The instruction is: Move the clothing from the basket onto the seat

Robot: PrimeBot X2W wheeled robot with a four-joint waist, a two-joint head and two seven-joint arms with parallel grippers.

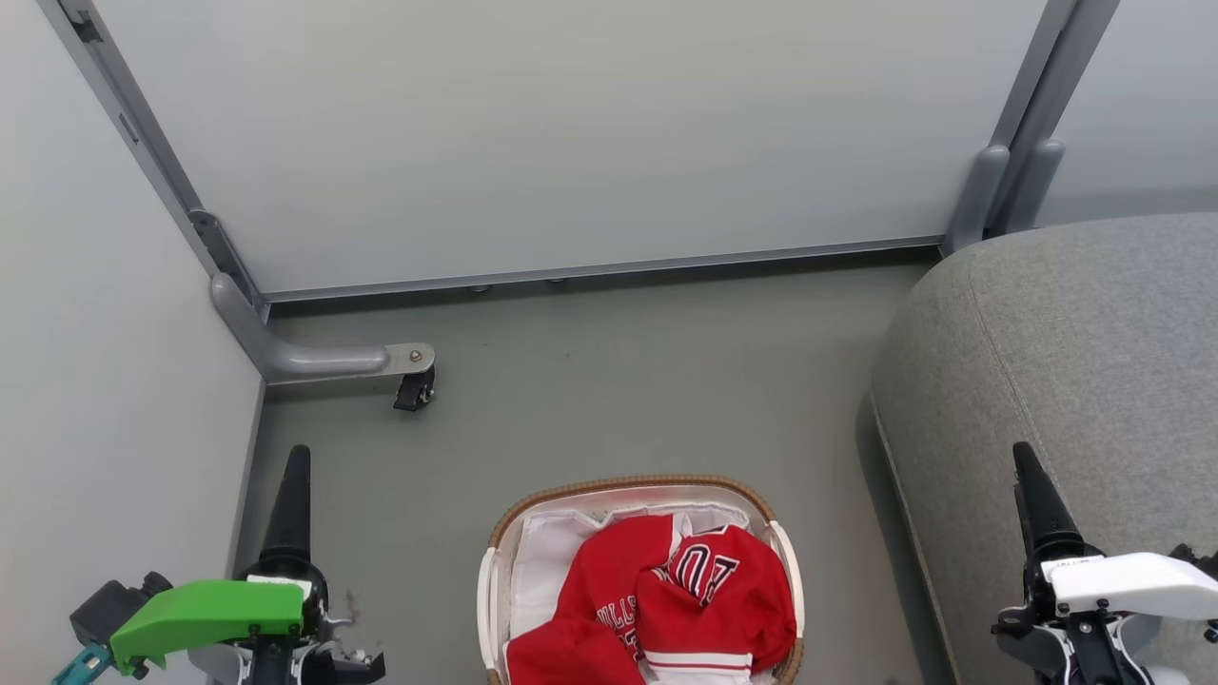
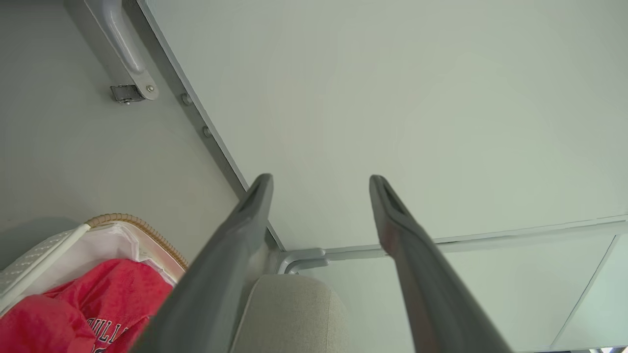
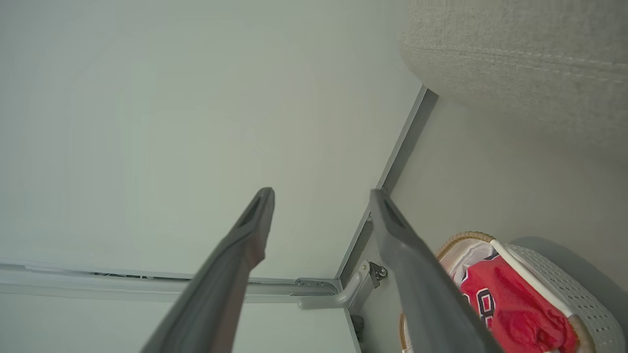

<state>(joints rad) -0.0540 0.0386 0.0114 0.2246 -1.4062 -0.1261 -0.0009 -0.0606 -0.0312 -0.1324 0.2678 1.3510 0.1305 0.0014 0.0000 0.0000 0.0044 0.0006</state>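
Red clothing (image 1: 657, 599) lies heaped in the basket (image 1: 628, 483) on the floor (image 1: 590, 400), left of the grey seat (image 1: 1094, 381). The left gripper (image 2: 320, 177) and right gripper (image 3: 321, 192) hover either side, fingers spread and empty. A good grasp would pinch the heap's top fold, avoiding the white liner (image 1: 542, 561).
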